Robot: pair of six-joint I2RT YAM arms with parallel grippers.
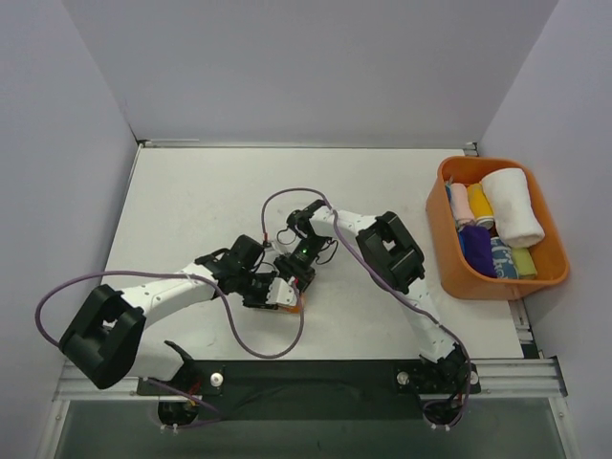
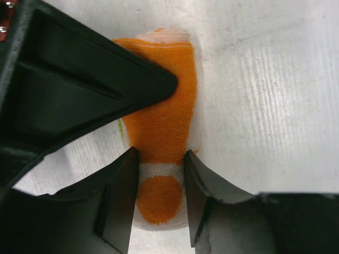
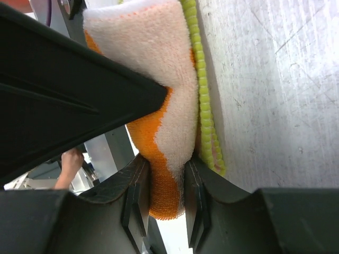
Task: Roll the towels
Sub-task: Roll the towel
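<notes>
Holding at the middle of the table (image 1: 191, 210): one cream towel with orange blotches (image 2: 161, 121), clamped by my left pincer (image 2: 158, 159) across an orange patch and by my right pincer (image 3: 167, 169) on a thick fold. Far right: orange bin (image 1: 449, 273), rolled towels (image 1: 512, 206) inside.

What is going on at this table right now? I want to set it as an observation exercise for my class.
Both arms meet mid-table over one small cream towel with orange blotches. The left arm's fingers pinch it from both sides, and the right arm's fingers clamp another part of the same cloth. It looks bunched or partly rolled, not finished. Several rolled towels already sit in the orange bin at the right.
</notes>
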